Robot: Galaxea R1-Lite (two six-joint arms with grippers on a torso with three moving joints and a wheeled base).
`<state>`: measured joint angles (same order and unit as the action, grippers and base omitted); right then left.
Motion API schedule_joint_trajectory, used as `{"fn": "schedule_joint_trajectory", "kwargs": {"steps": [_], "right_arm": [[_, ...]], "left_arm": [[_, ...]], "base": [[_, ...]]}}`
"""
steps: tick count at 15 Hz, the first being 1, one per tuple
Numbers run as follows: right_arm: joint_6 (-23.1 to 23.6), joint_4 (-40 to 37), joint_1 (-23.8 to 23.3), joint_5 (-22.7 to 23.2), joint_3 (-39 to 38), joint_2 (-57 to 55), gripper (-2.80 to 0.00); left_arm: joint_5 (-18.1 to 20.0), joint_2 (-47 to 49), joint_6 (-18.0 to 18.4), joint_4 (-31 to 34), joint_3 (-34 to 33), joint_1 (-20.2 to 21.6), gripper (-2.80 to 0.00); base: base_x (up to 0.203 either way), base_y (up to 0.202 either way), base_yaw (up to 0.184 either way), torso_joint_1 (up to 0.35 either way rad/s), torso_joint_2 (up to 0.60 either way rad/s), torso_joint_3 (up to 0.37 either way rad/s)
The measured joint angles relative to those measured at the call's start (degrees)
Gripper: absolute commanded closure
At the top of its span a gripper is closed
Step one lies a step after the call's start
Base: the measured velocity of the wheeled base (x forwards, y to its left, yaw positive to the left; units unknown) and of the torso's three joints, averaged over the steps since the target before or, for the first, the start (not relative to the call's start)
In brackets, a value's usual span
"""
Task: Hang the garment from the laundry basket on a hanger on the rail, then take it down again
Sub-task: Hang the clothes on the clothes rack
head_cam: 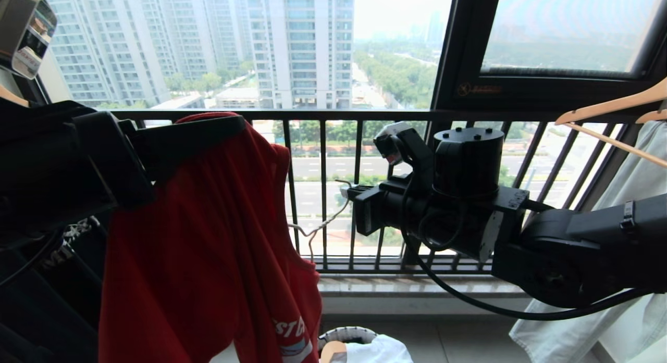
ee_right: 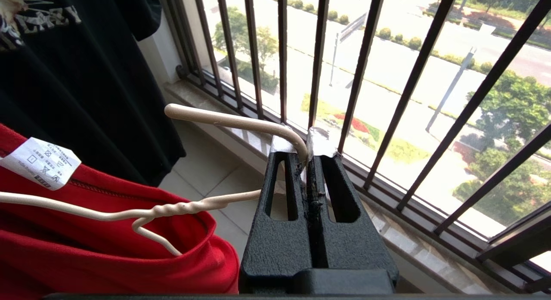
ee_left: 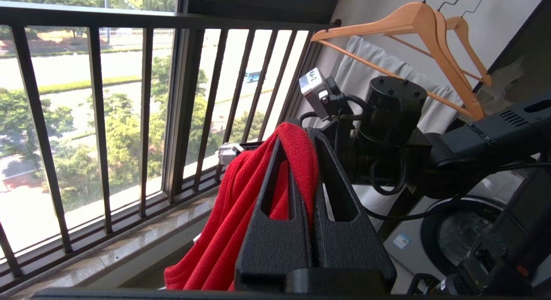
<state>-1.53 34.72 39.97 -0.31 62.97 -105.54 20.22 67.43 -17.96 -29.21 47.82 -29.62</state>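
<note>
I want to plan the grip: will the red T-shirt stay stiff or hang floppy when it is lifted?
Probably floppy: the red T-shirt droops in folds from the left gripper. It looks light, soft cloth, unlikely to slip, since the shut jaws pinch a bunched fold.

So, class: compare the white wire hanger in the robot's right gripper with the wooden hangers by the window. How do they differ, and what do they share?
The wire hanger is thin, pale and twisted at its neck; the wooden hangers are thick, tan and flat.
The wire hanger's hook is pinched in the right gripper; the wooden hangers hang free.
The wire hanger sits in the red T-shirt; one wooden hanger carries pale cloth.
Both are clothes hangers.
</note>
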Motion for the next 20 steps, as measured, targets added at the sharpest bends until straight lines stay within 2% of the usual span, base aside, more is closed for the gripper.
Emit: {"fn": "schedule_joint_trajectory", "kwargs": {"steps": [3, 6, 9, 15, 16, 18, 20], "right_arm": [[5.79, -0.41, -0.06, -2.80, 0.43, 2.27, 0.00], [13.01, -0.58, -0.21, -7.07, 0.62, 3.20, 0.00], [15.60, -4.67, -0.66, -8.76, 3.07, 3.52, 0.00], [18.41, -9.24, -1.30, -10.53, 6.00, 4.85, 0.00], [18.44, -9.66, -1.31, -10.98, 6.63, 4.90, 0.00], [18.47, -10.52, -1.33, -11.76, 7.68, 5.04, 0.00], [18.52, -10.81, -1.33, -11.79, 8.25, 5.05, 0.00]], "left_arm": [[0.04, 0.64, 6.00, 6.44, -0.15, 0.20, 0.00], [0.24, 1.68, 9.45, 8.67, -0.01, 4.16, 0.00], [0.52, 2.89, 11.33, 8.94, 0.30, 8.03, 0.00], [0.67, 4.37, 11.61, 8.60, 0.13, 9.64, 0.00], [0.75, 4.37, 11.60, 8.49, -0.03, 9.70, -2.80], [1.13, 4.39, 11.63, 8.43, -0.31, 9.73, -2.80], [3.13, 4.42, 11.52, 8.77, -0.42, 9.68, -2.80]], "base": [[0.000, 0.000, 0.000, 0.000, 0.00, 0.000], [0.000, 0.000, 0.000, 0.000, 0.00, 0.000], [0.000, 0.000, 0.000, 0.000, 0.00, 0.000], [0.000, 0.000, 0.000, 0.000, 0.00, 0.000], [0.000, 0.000, 0.000, 0.000, 0.00, 0.000], [0.000, 0.000, 0.000, 0.000, 0.00, 0.000], [0.000, 0.000, 0.000, 0.000, 0.00, 0.000]]}}
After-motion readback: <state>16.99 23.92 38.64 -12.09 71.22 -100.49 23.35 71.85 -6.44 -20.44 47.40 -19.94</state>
